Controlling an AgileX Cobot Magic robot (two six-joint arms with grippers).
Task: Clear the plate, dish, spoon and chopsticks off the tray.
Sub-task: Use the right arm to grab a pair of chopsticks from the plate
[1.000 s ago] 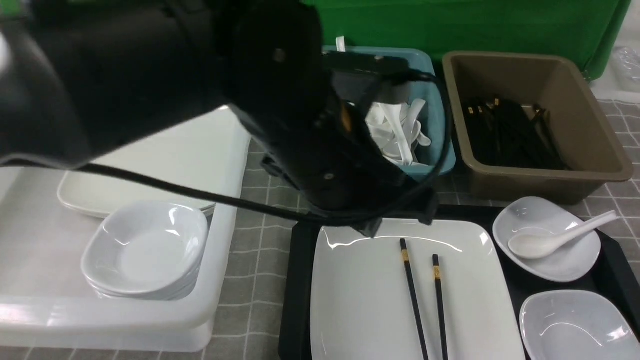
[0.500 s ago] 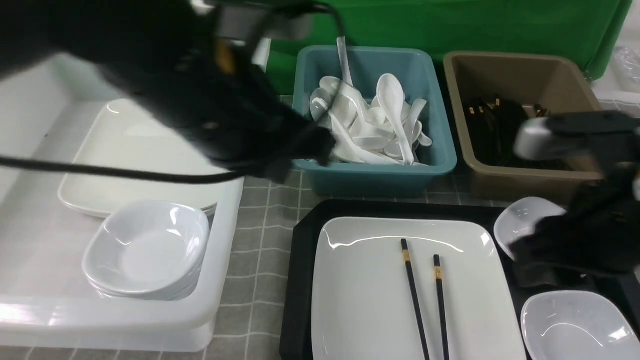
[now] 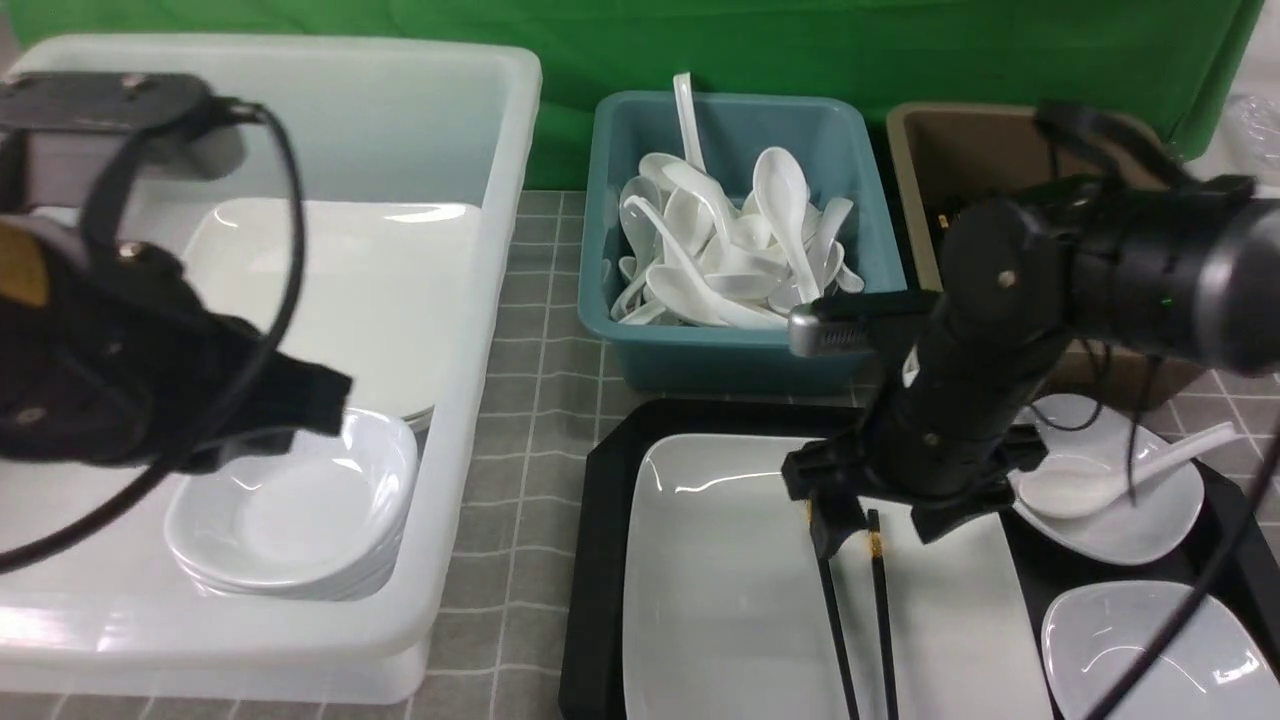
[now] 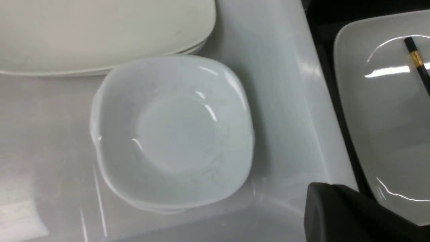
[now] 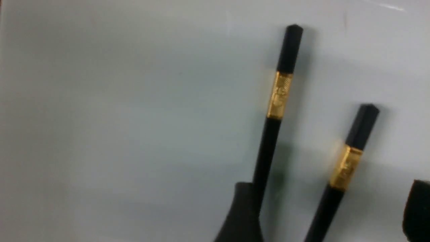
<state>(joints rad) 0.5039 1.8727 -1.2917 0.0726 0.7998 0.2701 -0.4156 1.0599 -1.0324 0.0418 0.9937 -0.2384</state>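
While your right gripper (image 3: pixel 882 528) hangs low over the plate (image 3: pixel 720 600), its jaws stand wide apart and grip nothing. You can see in the right wrist view that its fingers (image 5: pixel 240 218) flank the chopsticks (image 5: pixel 280 95) just below the gold bands. One finger sits right against the nearer stick, though you cannot tell whether it touches. The chopsticks lie flat on the plate, side by side but slightly apart. Their thick ends point away from the robot, one reaching a little farther than the other.

The plate fills the left part of the tray (image 3: pixel 598 560). On the tray's right part, the spoon (image 3: pixel 1085 490) rests in a small dish (image 3: pixel 1150 530), with its handle slanting up over the rim toward the right. A second small dish (image 3: pixel 1150 650) sits nearer the robot, just beside the first.

Your left gripper (image 3: pixel 312 397) is closed and hovers over the white tub (image 3: pixel 250 630) on the left. It is above a stack of small dishes (image 4: pixel 174 134), which sits next to a stack of large plates (image 3: pixel 350 290).

Beyond the tray stand a teal bin (image 3: pixel 740 360) full of white spoons and a brown bin (image 3: pixel 930 150), partly hidden by the right arm. A grey checked cloth (image 3: pixel 530 450) covers the table.
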